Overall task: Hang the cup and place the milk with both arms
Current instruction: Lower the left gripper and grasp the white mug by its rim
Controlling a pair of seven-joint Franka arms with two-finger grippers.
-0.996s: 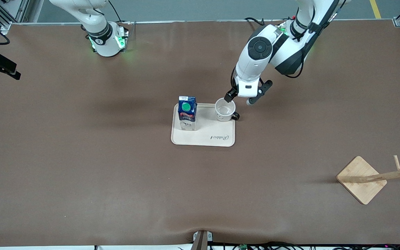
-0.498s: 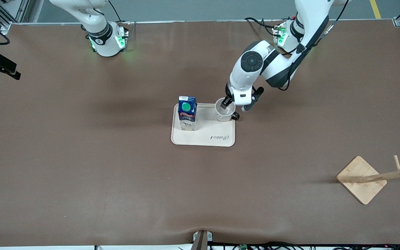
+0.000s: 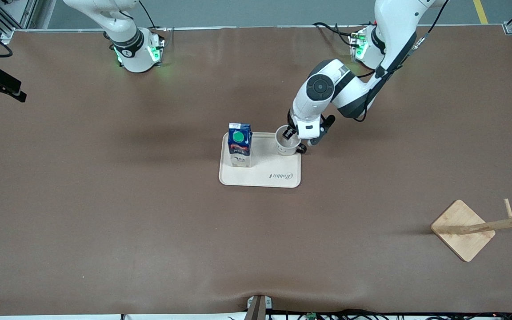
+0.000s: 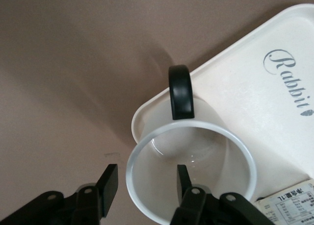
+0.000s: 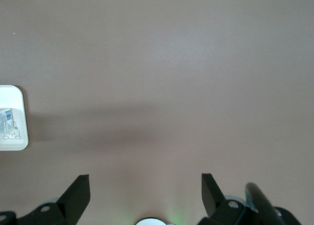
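left tool [image 4: 147, 181] straddling cup [image 4: 194, 151] rim, fingers apart; right tool [image 5: 144, 186] apart, waiting; tray [image 3: 260, 178] reads "rabbit".

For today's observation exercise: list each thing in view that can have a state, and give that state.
Cup: upright on the tray, wall between the left tool's fingers.
Milk carton: upright on the tray, green cap on.
Left tool: straddling the cup wall, not yet clamped.
Right tool: open, waiting over bare table.
Wooden rack: nothing hung.
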